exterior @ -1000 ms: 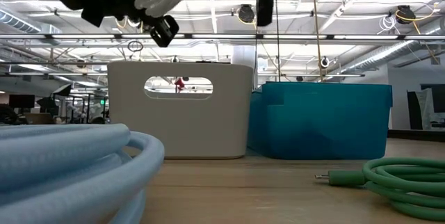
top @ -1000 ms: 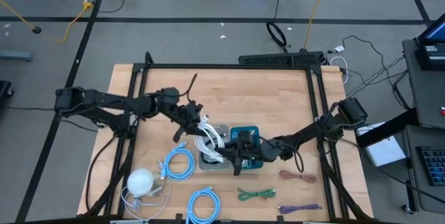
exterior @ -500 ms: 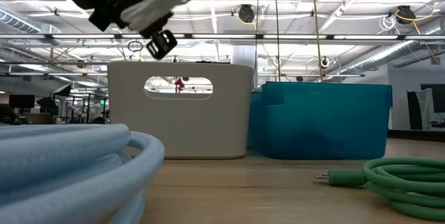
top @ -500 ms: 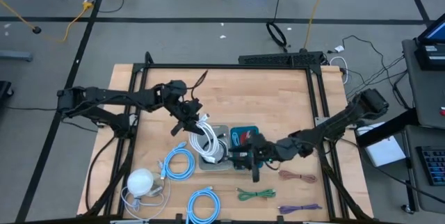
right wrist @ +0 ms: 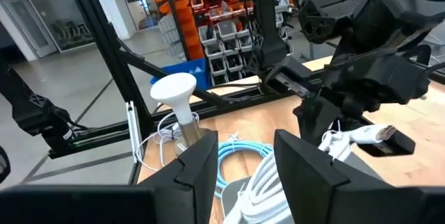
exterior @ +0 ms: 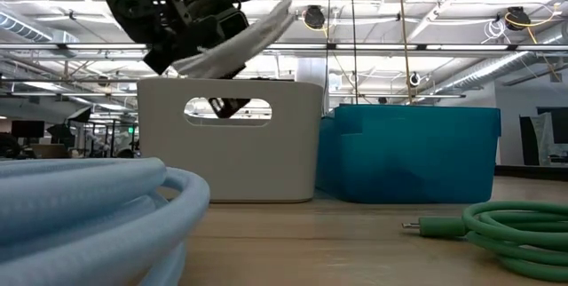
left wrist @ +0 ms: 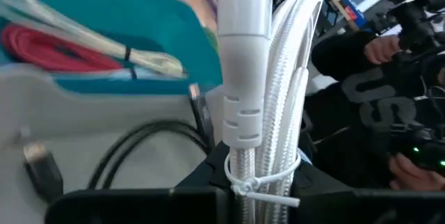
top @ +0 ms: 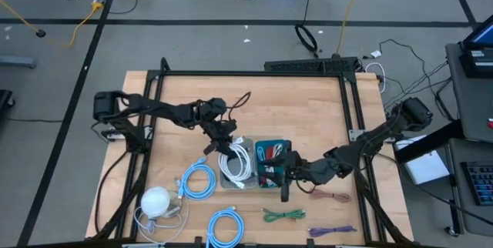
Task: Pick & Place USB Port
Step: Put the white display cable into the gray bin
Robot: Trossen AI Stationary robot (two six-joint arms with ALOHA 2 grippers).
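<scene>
White USB cable bundle (left wrist: 268,92) sits clamped in the left gripper (top: 225,136), its zip-tied coil pinched between the dark fingers in the left wrist view and its long axis running straight out ahead of the jaws. In the high view that gripper hangs at the 10 o'clock corner of the grey bin (top: 237,165), with the cable trailing from it toward 5 o'clock into the bin, where a black cable already lies. In the low view the white bundle slants across the bin's upper rim, a dark gripper finger already below the rim line seen through the handle slot. So the drop point lies directly under and slightly toward 5 o'clock of the claw, and the left arm is the one placed for it; the likely next step is to lower and let go. The teal bin (top: 271,162) touches the grey one at its 3 o'clock side. The right gripper (top: 283,177) waits at the teal bin's 4 o'clock edge, fingers spread and holding nothing. Compared with a second ago, the left gripper has shifted toward 3 o'clock and come down onto the bin, while the right one has drawn back toward 4 o'clock, off the teal bin's middle.
</scene>
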